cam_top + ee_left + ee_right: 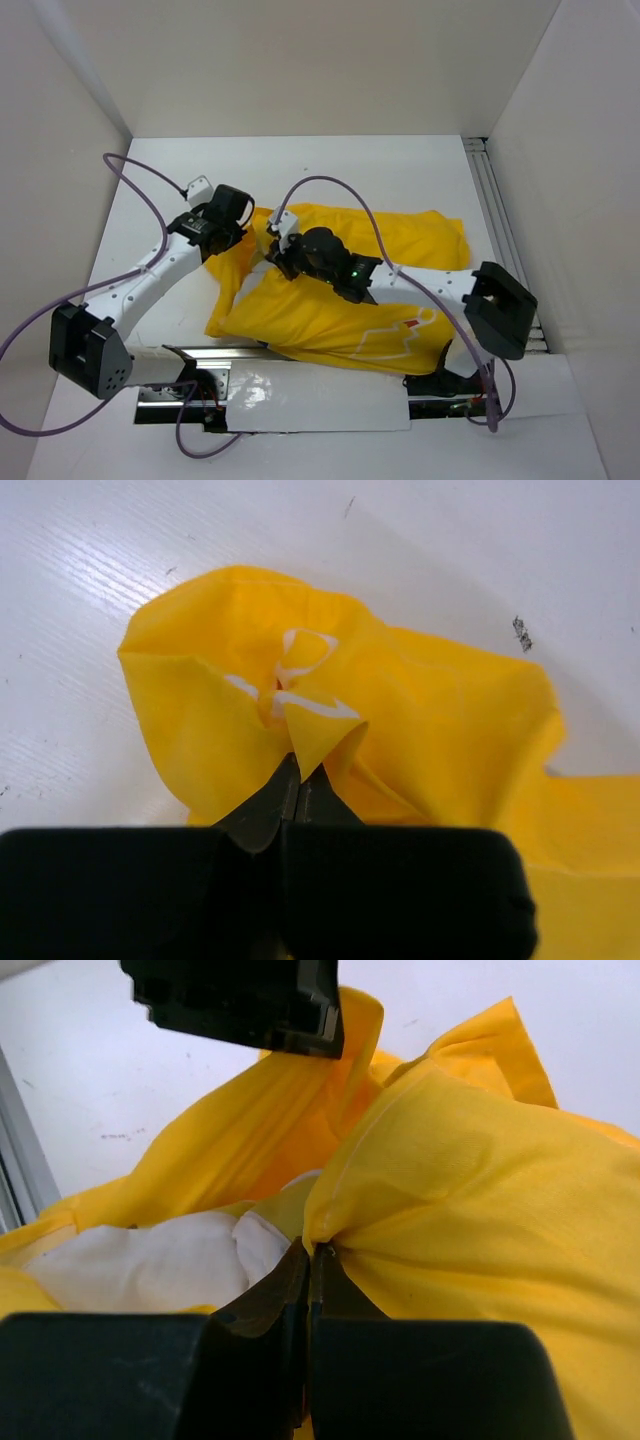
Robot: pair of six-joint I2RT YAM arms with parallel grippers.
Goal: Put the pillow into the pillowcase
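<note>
- As the left gripper (pixel 298 785) bites down, its fingers are pressed together on a pinched fold of the pillowcase (pixel 430 720), and a scrap of white print shows in the bunched cloth just above the tips.
- Over on the other side, the right gripper (pixel 310 1260) is clamped shut on the case's hem as well, right along a seam line. The left gripper hangs just across the opening from it.
- Between the two pinches the mouth gapes. The pillow (pixel 160 1260) shows white inside, tucked under the yellow. It looks mostly in, though how deep it sits is hidden.
- From above, the stuffed case lies in the middle of the table (pixel 400 170), stretching rightward from the grippers with its open end on their side.
- Handling call: the cloth is thin, light and limp, so it is likely to slip out of a shallow pinch. The pillow is soft and puffy and should squash rather than slide.
- The best holds are probably the hem on both lips of the opening, gripped well into the fold, so the mouth can be drawn over the exposed white corner.
</note>
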